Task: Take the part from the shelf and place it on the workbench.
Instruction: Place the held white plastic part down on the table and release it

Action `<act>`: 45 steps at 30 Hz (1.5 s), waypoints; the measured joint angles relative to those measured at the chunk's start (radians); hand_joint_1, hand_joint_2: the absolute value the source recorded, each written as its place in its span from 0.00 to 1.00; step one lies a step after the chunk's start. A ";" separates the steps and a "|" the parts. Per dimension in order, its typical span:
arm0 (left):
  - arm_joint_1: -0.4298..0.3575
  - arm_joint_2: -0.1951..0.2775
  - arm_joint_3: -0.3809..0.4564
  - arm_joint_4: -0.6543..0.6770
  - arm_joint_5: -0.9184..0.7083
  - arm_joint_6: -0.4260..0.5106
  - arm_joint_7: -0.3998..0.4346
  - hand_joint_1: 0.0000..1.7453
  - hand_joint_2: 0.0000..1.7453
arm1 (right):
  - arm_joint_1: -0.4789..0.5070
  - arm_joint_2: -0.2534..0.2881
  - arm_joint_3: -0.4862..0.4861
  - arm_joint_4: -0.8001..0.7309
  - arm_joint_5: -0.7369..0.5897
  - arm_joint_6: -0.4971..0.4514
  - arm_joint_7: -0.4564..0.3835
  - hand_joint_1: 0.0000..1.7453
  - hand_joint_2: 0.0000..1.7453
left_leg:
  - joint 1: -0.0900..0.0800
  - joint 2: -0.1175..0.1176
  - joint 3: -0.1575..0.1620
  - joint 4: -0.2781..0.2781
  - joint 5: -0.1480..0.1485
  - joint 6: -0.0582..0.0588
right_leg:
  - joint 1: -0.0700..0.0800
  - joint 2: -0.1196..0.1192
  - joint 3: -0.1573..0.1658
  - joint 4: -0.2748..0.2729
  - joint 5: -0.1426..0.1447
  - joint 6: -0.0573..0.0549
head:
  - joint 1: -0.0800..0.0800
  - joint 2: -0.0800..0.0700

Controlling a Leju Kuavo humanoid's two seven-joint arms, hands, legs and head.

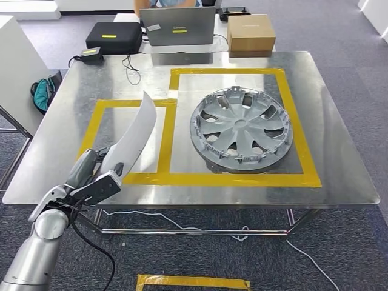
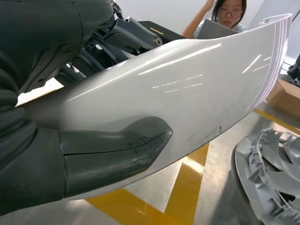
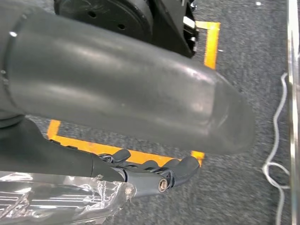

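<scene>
My left hand (image 1: 94, 176) grips a long, curved white part (image 1: 135, 133) by its lower end, at the front left of the metal workbench (image 1: 338, 151). The part rises up and away over the left yellow-taped square (image 1: 94, 124). In the left wrist view the thumb (image 2: 113, 150) presses on the glossy white part (image 2: 198, 89), with darker fingers behind it. A grey wheel cover (image 1: 241, 128) lies in the right taped square, and its rim (image 2: 272, 173) is well clear of the part. My right hand (image 3: 141, 93) hangs over the carpet, fingers stretched out, holding nothing.
At the far edge stand a laptop (image 1: 177, 26), a cardboard box (image 1: 250, 32) and a black case (image 1: 113, 36). A person (image 2: 229, 11) sits behind the laptop. A white table (image 1: 14, 66) and a teal bag (image 1: 43, 94) are on the left. Cables (image 1: 183, 230) run under the bench.
</scene>
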 joint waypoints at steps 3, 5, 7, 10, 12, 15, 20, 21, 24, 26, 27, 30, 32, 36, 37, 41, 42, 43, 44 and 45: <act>-0.002 0.002 0.000 0.003 -0.005 -0.001 0.003 1.00 1.00 | -0.004 -0.001 -0.002 0.005 0.005 -0.003 -0.005 0.00 0.00 | 0.000 0.004 0.035 -0.172 0.144 0.006 | 0.002 0.003 0.029 0.002 -0.029 0.011 | -0.002 0.000; -0.004 0.002 -0.001 0.006 -0.009 -0.003 0.007 1.00 1.00 | -0.006 -0.003 -0.003 0.009 0.010 -0.006 -0.008 0.00 0.00 | -0.001 0.006 0.044 -0.222 0.175 0.016 | 0.006 0.004 0.036 0.005 -0.044 0.023 | -0.002 0.000; -0.007 0.001 -0.003 0.008 -0.013 -0.004 0.011 1.00 1.00 | -0.008 -0.005 -0.004 0.013 0.015 -0.010 -0.010 0.00 0.00 | 0.001 0.004 0.057 -0.226 0.172 0.031 | 0.006 0.002 0.046 0.008 -0.054 0.035 | 0.001 0.000; -0.015 0.002 -0.008 0.012 -0.022 -0.003 0.019 1.00 1.00 | -0.013 -0.010 -0.005 0.021 0.022 -0.013 -0.013 0.00 0.00 | 0.003 0.004 0.086 -0.227 0.165 0.049 | 0.004 -0.004 0.009 0.100 -0.092 0.049 | 0.005 0.000; -0.019 0.002 -0.012 0.016 -0.027 -0.003 0.022 1.00 1.00 | -0.017 -0.011 -0.007 0.029 0.027 -0.015 -0.014 0.00 0.00 | 0.003 0.003 0.097 -0.226 0.154 0.054 | 0.003 -0.006 -0.076 0.225 -0.141 0.055 | 0.007 0.000; -0.018 0.002 -0.016 0.023 -0.033 -0.003 0.027 1.00 1.00 | -0.017 -0.013 -0.010 0.037 0.032 -0.019 -0.015 0.00 0.00 | 0.003 0.001 0.127 -0.226 0.127 0.052 | 0.003 -0.006 -0.136 0.240 -0.148 0.058 | 0.009 0.000; -0.024 0.002 -0.017 0.030 -0.042 -0.003 0.036 1.00 1.00 | -0.019 -0.016 -0.017 0.052 0.045 -0.027 -0.023 0.00 0.00 | 0.000 0.001 0.176 -0.229 0.082 0.030 | 0.006 -0.014 -0.083 0.021 0.043 0.036 | 0.010 0.000; -0.025 0.002 -0.018 0.031 -0.044 -0.002 0.037 1.00 1.00 | -0.021 -0.016 -0.018 0.055 0.048 -0.029 -0.025 0.00 0.00 | -0.001 0.001 0.180 -0.231 0.081 0.025 | 0.008 -0.014 -0.078 0.020 0.041 0.028 | 0.009 0.000; -0.028 0.001 -0.019 0.033 -0.047 0.001 0.037 1.00 1.00 | -0.024 -0.018 -0.021 0.060 0.056 -0.030 -0.028 0.00 0.00 | -0.001 0.002 0.160 -0.184 0.082 0.011 | 0.002 -0.011 -0.058 0.011 0.044 0.014 | 0.007 0.000; -0.028 0.002 -0.020 0.037 -0.058 0.005 0.045 1.00 1.00 | -0.027 -0.019 -0.026 0.060 0.062 -0.029 -0.029 0.00 0.00 | 0.000 0.003 0.094 -0.076 0.047 0.004 | 0.000 -0.009 -0.046 0.007 0.036 0.006 | 0.005 0.000; -0.027 0.003 -0.021 0.040 -0.071 0.010 0.053 1.00 1.00 | -0.028 -0.020 -0.030 0.060 0.065 -0.029 -0.029 0.00 0.00 | 0.000 0.003 0.054 -0.018 0.019 0.001 | 0.000 -0.008 -0.042 0.007 0.031 0.002 | 0.005 0.000; -0.023 0.009 -0.021 0.054 -0.141 0.033 0.090 1.00 1.00 | -0.029 -0.020 -0.038 0.061 0.080 -0.020 -0.028 0.00 0.00 | 0.001 0.003 -0.004 0.016 0.022 0.001 | 0.001 -0.004 -0.027 0.007 0.016 -0.001 | 0.005 0.000; -0.024 0.014 -0.021 0.063 -0.204 0.056 0.118 0.50 1.00 | -0.031 -0.020 -0.045 0.060 0.092 -0.013 -0.028 0.00 0.00 | 0.000 0.003 0.028 -0.098 0.116 0.008 | 0.002 -0.002 -0.014 0.007 0.007 0.002 | 0.005 0.000; -0.033 0.020 -0.021 0.087 -0.330 0.103 0.171 0.00 1.00 | -0.037 -0.014 -0.069 0.053 0.113 -0.008 -0.017 0.00 0.00 | -0.004 0.003 0.070 -0.233 0.173 0.017 | 0.007 0.000 -0.009 0.009 -0.007 0.013 | 0.007 0.000; -0.033 0.020 -0.021 0.093 -0.350 0.113 0.178 0.00 1.00 | -0.038 -0.007 -0.077 0.046 0.113 -0.009 -0.010 0.00 0.00 | -0.004 0.002 0.071 -0.233 0.180 0.016 | 0.008 -0.001 -0.010 0.008 -0.008 0.007 | 0.007 0.000; -0.033 0.020 -0.021 0.116 -0.386 0.137 0.185 0.00 0.50 | -0.043 0.021 -0.100 0.017 0.111 -0.013 0.010 0.00 0.00 | -0.004 -0.001 0.072 -0.235 0.185 0.016 | 0.009 -0.003 -0.002 -0.001 -0.007 -0.008 | 0.007 0.000; -0.032 0.020 -0.020 0.120 -0.388 0.138 0.185 0.00 0.25 | -0.043 0.027 -0.102 0.013 0.107 -0.014 0.013 0.00 0.00 | -0.004 -0.002 0.072 -0.235 0.184 0.019 | 0.009 -0.004 -0.001 -0.004 -0.006 -0.006 | 0.007 0.000; -0.031 0.020 -0.019 0.123 -0.390 0.139 0.184 0.00 0.00 | -0.043 0.031 -0.103 0.008 0.103 -0.015 0.016 0.00 0.00 | -0.004 -0.002 0.072 -0.235 0.183 0.021 | 0.009 -0.004 -0.001 -0.007 -0.006 -0.002 | 0.007 0.000; -0.029 0.020 -0.017 0.125 -0.390 0.140 0.183 0.00 0.00 | -0.042 0.035 -0.103 0.004 0.098 -0.015 0.019 0.00 0.00 | -0.005 -0.002 0.072 -0.235 0.183 0.023 | 0.009 -0.004 -0.001 -0.010 -0.005 0.004 | 0.007 0.000; -0.027 0.020 -0.015 0.126 -0.387 0.141 0.180 0.00 0.00 | -0.042 0.038 -0.103 0.000 0.092 -0.015 0.022 0.00 0.00 | -0.005 -0.002 0.072 -0.235 0.182 0.024 | 0.009 -0.004 -0.001 -0.012 -0.005 0.008 | 0.007 0.000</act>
